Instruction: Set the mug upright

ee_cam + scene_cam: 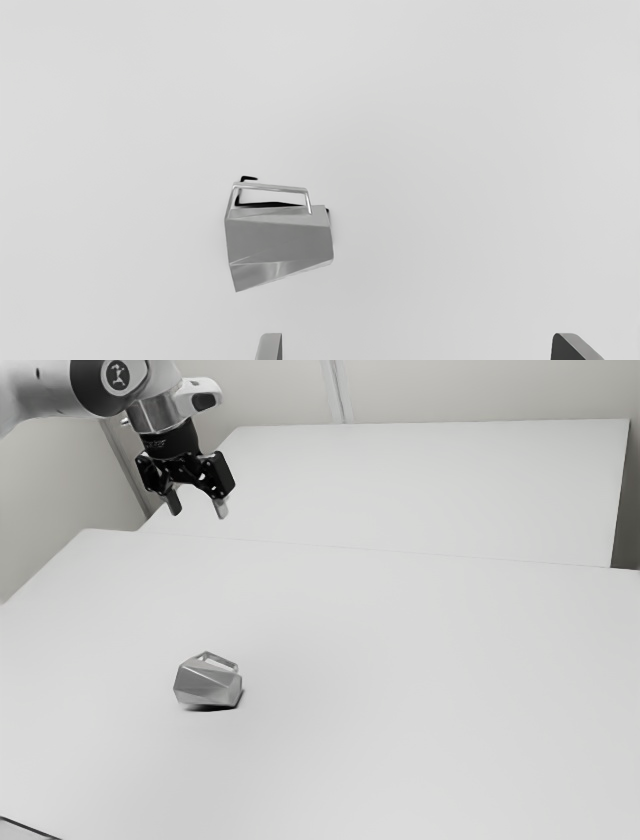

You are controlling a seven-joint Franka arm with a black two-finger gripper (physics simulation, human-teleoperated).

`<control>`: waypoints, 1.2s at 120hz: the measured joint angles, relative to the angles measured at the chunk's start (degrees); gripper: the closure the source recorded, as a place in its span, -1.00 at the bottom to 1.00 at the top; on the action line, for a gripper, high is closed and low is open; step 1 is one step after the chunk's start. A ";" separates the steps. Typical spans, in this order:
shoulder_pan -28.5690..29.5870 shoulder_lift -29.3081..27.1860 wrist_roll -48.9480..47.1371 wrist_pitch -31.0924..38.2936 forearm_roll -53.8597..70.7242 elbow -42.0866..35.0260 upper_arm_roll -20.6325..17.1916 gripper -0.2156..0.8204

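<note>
My gripper (197,510) hangs high above the table in the exterior view, its two fingers apart with nothing between them. A grey faceted mug (208,684) lies on its side on the white table, well below the gripper and away from it. Its handle points up and outward. In the wrist view the same mug (280,240) shows its flat-sided body and thin handle, close to one finger's side of the open gripper (416,345). The inside of the mug is hidden.
The white table (420,680) spreads under the mug. Behind it in the exterior view stands another pale flat surface (420,490), and a dark-edged corner shows at the lower left.
</note>
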 joint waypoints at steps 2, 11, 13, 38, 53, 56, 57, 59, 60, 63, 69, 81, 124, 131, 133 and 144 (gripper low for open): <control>0.00 0.00 -0.02 0.00 -0.01 0.00 0.00 -0.55; 0.02 -0.01 -0.10 -0.02 -0.04 0.00 0.03 -0.55; 0.01 -0.04 -0.12 -0.02 -0.06 -0.01 0.06 -0.55; 0.08 -2.26 -0.27 0.01 -0.21 -2.92 0.44 -0.55; 0.25 -4.51 -0.26 0.23 -0.44 -6.05 0.81 -0.55; 0.46 -4.91 -0.24 0.28 -0.52 -6.69 0.89 -0.54; 0.54 -5.03 -0.23 0.30 -0.57 -6.89 0.93 -0.54; 0.75 -5.21 -0.22 0.33 -0.65 -7.20 0.99 -0.54; 0.83 -5.29 -0.21 0.34 -0.68 -7.38 1.06 -0.54; 1.16 -5.60 -0.18 0.40 -0.88 -7.97 1.27 -0.54; 2.31 -6.24 0.02 0.59 -1.42 -9.23 1.52 -0.54; 5.16 -7.47 0.91 1.58 -2.73 -12.33 2.04 -0.54; 9.52 -9.77 8.08 10.71 -11.27 -27.29 8.43 -0.54; 9.94 -9.76 9.82 12.75 -13.10 -29.46 9.18 -0.54; 9.99 -9.76 10.34 13.37 -13.67 -30.12 9.40 -0.54; 10.28 -9.65 13.33 16.77 -16.86 -33.40 10.54 -0.54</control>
